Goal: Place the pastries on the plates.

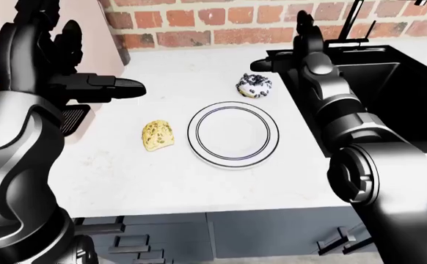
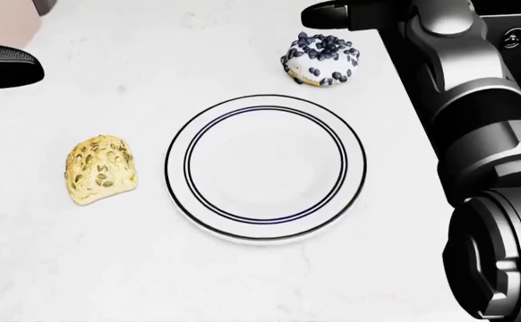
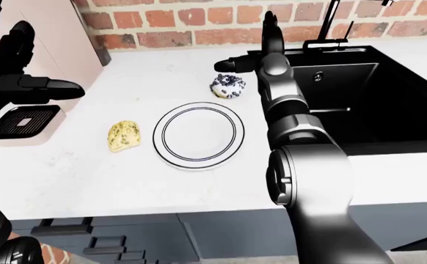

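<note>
While both pastries sit on the table (image 2: 243, 282), approach step: right robot hand (image 1: 287, 58) w/ fingers spread, empty, just above-right of the sprinkled donut (image 2: 321, 59); left robot hand (image 1: 100, 88) open, empty. Next: lower, close on donut, move to plate (image 2: 266, 168).

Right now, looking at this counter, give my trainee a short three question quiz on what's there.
1. True or false: the plate already holds a pastry.
2. In the head view, which pastry lies left of the plate? A) the seeded yellow pastry B) the dark-sprinkled doughnut
3. Fill in: the right hand hovers above the ____.

Key: 1 false, both pastries lie on the counter. 2 A. 3 doughnut; its fingers are open, not gripping.
</note>
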